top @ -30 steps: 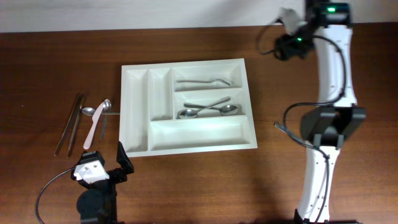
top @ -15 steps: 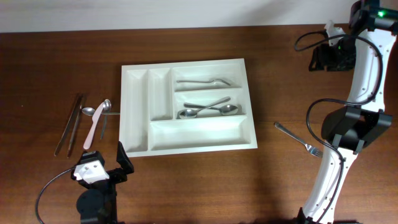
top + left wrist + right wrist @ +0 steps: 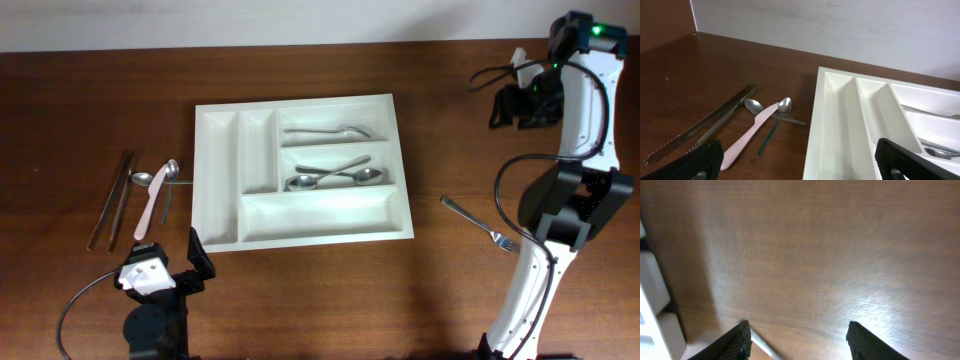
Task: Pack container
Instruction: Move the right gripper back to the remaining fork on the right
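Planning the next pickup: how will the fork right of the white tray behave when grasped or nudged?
The fork looks like slim shiny metal, so it is probably stiff, light and slippery. Lying flat on the smooth table, it may slide or pivot rather than roll.

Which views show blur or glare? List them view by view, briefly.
Overhead: sharp and evenly lit, with a soft shadow along the lower edge of the container. Left wrist: the pink knife is crisp, no glare. Right wrist: the table wood looks smeared, with a bright glare patch at right and a dim left side.
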{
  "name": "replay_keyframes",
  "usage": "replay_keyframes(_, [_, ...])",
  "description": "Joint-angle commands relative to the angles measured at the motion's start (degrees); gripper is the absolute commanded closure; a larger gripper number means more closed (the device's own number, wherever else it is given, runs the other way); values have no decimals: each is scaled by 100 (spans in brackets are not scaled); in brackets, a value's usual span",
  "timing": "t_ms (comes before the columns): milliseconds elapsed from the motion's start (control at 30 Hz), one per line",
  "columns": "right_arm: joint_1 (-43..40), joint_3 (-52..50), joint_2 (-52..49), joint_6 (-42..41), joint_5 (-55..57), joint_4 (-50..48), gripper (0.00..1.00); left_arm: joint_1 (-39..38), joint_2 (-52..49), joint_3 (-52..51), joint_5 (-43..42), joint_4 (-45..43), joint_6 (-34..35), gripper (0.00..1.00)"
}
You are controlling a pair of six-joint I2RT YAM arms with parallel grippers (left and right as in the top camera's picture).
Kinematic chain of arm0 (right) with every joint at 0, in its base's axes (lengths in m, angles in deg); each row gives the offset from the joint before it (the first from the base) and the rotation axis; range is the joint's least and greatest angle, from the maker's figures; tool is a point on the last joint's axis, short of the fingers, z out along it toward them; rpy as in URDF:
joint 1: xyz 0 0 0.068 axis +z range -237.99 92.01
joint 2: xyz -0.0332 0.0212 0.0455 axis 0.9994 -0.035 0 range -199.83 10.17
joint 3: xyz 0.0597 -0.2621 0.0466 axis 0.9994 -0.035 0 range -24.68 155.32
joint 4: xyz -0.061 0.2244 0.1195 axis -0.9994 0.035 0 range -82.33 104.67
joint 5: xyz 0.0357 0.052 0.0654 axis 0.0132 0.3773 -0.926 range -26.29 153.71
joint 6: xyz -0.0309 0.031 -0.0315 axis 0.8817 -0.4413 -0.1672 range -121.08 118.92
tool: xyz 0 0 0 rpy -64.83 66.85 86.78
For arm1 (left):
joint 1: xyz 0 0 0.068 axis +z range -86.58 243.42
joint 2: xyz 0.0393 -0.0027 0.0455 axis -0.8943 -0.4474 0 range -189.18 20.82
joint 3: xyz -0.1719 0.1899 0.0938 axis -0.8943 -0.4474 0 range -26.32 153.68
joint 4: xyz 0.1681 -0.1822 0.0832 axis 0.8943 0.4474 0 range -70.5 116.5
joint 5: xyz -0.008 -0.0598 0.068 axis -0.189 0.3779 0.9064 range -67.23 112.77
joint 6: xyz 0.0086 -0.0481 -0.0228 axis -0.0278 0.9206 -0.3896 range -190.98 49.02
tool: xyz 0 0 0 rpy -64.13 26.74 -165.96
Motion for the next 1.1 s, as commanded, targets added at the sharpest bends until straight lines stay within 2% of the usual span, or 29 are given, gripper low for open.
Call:
replay_keyframes(0, [28, -1008, 907, -7, 72, -262, 38, 35, 48, -31, -61, -4, -114, 1])
replay_keyframes(367, [15, -3604, 3032, -39, 70, -782, 38, 35, 48, -31, -61, -4, -114, 1])
replay_keyframes(467, [7, -4347, 3442, -310, 140, -1180, 39, 35, 48, -31, -61, -4, -114, 1])
replay_keyframes(833, [-728, -6889, 4087, -1915, -234, -3161, 39, 35, 48, -31, -61, -2, -114, 1])
replay_keyframes(1067, [-1392, -7425, 4236, -2435, -168, -3797, 39, 35, 48, -31, -61, -2, -114, 1])
